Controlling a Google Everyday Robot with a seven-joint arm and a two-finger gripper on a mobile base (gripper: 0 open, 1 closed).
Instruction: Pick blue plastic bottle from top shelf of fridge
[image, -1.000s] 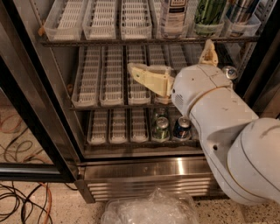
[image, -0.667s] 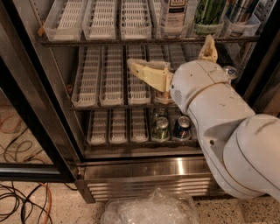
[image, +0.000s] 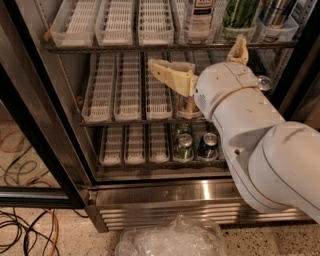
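Bottle (image: 199, 19) beside green bottle (image: 240, 13), tool (image: 195, 50) below

Gripper (image: 196, 50) seemingly a little higher, nearer the top shelf (image: 115, 47).

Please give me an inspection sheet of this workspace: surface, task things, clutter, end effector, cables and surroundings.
Surface: top shelf, lined with white lane trays.
Job's things: blue plastic bottle upright on it, beside a green bottle.
Clutter: cans on the lowest rack.
Grippers: end effector open, before the middle rack, below the bottle.
Cables: orange and black cables on the floor, left.
Surroundings: fridge, door open; crumpled clear plastic on the floor.
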